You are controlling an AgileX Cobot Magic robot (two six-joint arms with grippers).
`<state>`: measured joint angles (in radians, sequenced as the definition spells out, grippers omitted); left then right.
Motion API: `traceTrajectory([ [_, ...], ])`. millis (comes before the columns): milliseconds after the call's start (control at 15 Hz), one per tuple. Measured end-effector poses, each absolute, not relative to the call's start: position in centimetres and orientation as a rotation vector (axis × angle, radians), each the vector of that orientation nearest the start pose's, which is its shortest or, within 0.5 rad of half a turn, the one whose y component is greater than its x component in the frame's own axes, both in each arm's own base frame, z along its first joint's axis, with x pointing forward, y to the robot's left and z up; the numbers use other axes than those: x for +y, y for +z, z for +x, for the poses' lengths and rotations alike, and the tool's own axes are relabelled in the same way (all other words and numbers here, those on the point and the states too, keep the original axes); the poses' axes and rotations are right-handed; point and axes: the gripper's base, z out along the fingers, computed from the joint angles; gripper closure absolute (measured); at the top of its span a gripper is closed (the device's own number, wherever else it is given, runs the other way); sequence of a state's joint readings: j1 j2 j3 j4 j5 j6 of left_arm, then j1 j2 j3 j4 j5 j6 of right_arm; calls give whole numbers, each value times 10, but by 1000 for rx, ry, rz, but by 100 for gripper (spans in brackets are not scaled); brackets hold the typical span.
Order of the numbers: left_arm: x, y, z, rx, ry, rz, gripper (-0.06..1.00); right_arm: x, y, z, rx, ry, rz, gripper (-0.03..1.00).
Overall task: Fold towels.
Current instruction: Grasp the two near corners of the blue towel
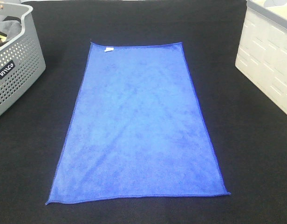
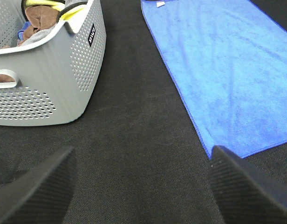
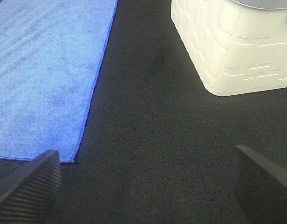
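Observation:
The royal-blue towel (image 1: 139,126) lies spread flat and unfolded on the black table, long side running front to back, with its small white tag (image 1: 108,48) on the far short edge. It also shows in the left wrist view (image 2: 227,70) and the right wrist view (image 3: 45,74). My left gripper (image 2: 141,186) is open and empty above the black cloth, just outside the towel's near left corner. My right gripper (image 3: 148,186) is open and empty, just outside the towel's near right corner. Neither gripper shows in the exterior high view.
A perforated grey basket (image 1: 15,74) holding cloths stands at the back left, also seen in the left wrist view (image 2: 50,79). A white bin (image 1: 269,60) stands at the back right, also in the right wrist view (image 3: 236,46).

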<state>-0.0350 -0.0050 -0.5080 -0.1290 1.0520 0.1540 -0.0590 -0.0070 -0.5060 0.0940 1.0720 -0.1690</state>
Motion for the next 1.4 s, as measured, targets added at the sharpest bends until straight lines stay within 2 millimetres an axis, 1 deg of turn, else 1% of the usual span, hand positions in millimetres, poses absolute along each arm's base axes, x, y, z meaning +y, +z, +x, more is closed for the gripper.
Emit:
traceTrajectory([
  [1400,-10,281,-7,2007,-78,197,20,8,278,-7,2036,-30,-118,5],
])
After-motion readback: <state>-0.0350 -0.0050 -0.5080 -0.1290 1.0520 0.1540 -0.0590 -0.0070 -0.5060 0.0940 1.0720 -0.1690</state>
